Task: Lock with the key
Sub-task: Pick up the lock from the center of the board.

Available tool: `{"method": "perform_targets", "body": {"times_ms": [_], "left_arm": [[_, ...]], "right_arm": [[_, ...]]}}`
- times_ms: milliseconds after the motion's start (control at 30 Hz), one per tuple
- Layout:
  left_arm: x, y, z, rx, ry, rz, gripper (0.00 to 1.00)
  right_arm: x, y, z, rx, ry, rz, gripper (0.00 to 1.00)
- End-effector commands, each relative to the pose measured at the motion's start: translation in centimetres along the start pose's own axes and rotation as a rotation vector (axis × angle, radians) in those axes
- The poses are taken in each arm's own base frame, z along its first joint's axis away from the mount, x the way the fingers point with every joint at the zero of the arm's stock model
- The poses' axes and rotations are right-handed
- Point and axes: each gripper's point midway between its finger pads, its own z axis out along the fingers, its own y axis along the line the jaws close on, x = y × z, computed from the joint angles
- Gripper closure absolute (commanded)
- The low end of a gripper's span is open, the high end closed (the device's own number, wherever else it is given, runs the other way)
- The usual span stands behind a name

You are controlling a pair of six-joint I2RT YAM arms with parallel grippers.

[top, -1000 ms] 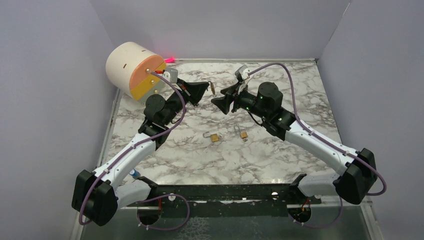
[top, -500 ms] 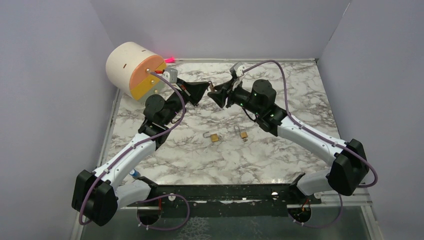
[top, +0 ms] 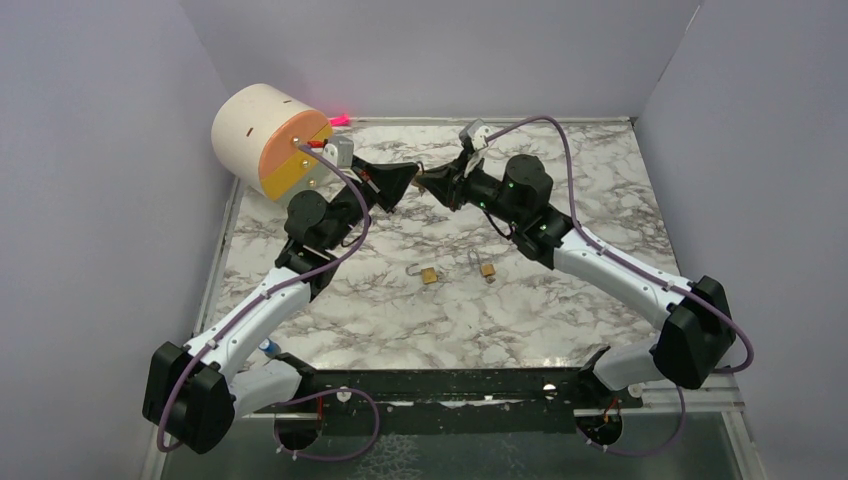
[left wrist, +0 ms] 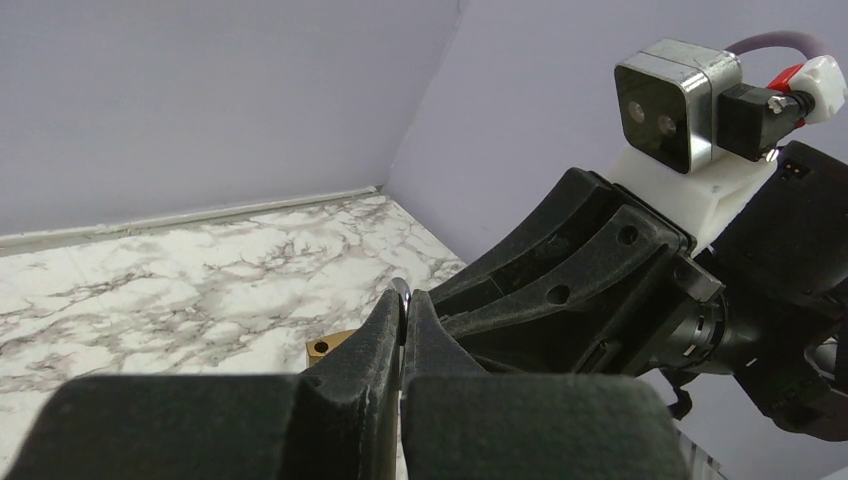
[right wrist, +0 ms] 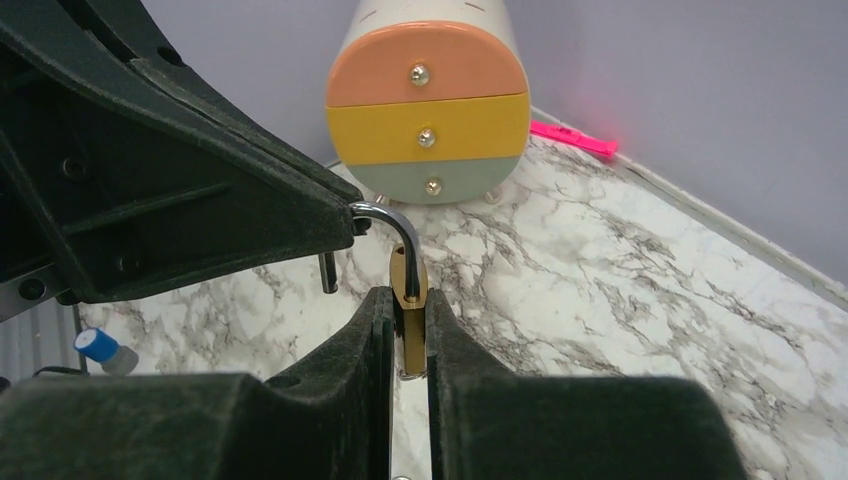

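Brass padlock clamped in our right claw, its shackle pinched tight in the left claw, we should align both and press squarely.

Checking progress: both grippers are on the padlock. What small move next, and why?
Probably the right gripper should turn the padlock body under the free leg: the left gripper pinches the shackle, which looks swung open.

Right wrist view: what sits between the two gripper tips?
A brass padlock bridges them: the right gripper clamps its body, and its silver shackle curves over to the tip of the left gripper. Top external shows the same, smaller.
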Motion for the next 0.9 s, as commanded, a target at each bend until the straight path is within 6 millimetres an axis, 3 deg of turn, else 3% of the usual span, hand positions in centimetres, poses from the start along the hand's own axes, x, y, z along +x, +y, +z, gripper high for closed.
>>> {"method": "perform_targets", "body": {"times_ms": [0, 133, 267, 433, 567, 800, 867], "left_arm": [[-0.9, -2.1, -0.2, 0.1, -0.027, 0.041, 1.0], [-1.3, -2.1, -0.8, 0.125, -0.024, 0.108, 1.0], [-1.6, -1.4, -1.4, 0.123, 0.009, 0.142, 0.99], [-1.8, -0.7, -2.3, 0.162, 0.073, 0.139, 0.73], [-2.4, -1.0, -3.2, 0.225, 0.108, 0.139, 0.58], [-2.2, -4.5, -4.8, 0.464, 0.232, 0.154, 0.5], [-1.8, -6.3, -6.1, 0.589, 0.3, 0.165, 0.28]], "right_arm": [[-0.8, 2.9, 0.4, -0.154, 0.002, 0.0, 0.99], [0.0, 4.8, 0.0, -0.28, 0.101, -0.001, 0.99], [-0.3, 6.5, -1.8, -0.379, 0.165, 0.025, 0.99], [-0.7, 8.4, -4.7, -0.461, 0.215, 0.059, 0.99], [-0.9, 9.7, -6.7, -0.523, 0.234, 0.091, 0.99], [-0.2, 9.4, -7.7, -0.515, 0.263, 0.109, 0.99], [0.3, 9.1, -7.8, -0.51, 0.293, 0.124, 0.99]]}}
